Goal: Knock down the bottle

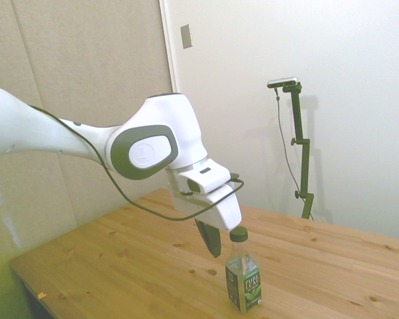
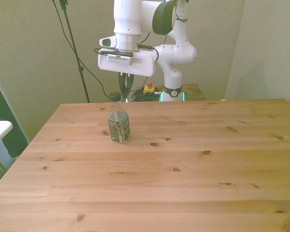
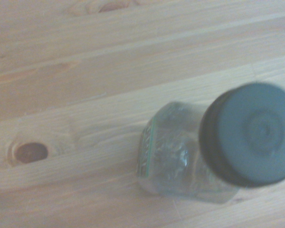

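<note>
Clear bottle (image 3: 180, 161) seen from above, dark cap (image 3: 249, 133), wooden table (image 3: 85, 71), knot (image 3: 31, 152)

The white arm (image 1: 46, 136) reaches in from the side view's left and bends down at a big rounded joint (image 1: 156, 146). Under the joint hangs the white wrist block (image 1: 209, 196), with a dark cable looping around it. The gripper (image 1: 211, 240) points down and a little tilted. Its dark fingers (image 1: 209, 238) stand close together, nothing between them.
</note>
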